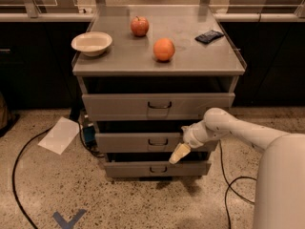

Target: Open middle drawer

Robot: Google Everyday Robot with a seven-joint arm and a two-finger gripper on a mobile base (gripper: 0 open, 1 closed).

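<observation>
A lab-like workspace is showing: speckled stone flooring (57,194), black trailing cables (14,173), dark under-counter cabinets (38,66). The cream tool (180,152) is hanging before the grey metal middle drawer (128,142).

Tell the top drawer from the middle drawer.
The top drawer has a taller front than the middle drawer. The gripper hangs at the middle drawer's lower right, well below the top drawer. Both are grey with flat fronts.
</observation>
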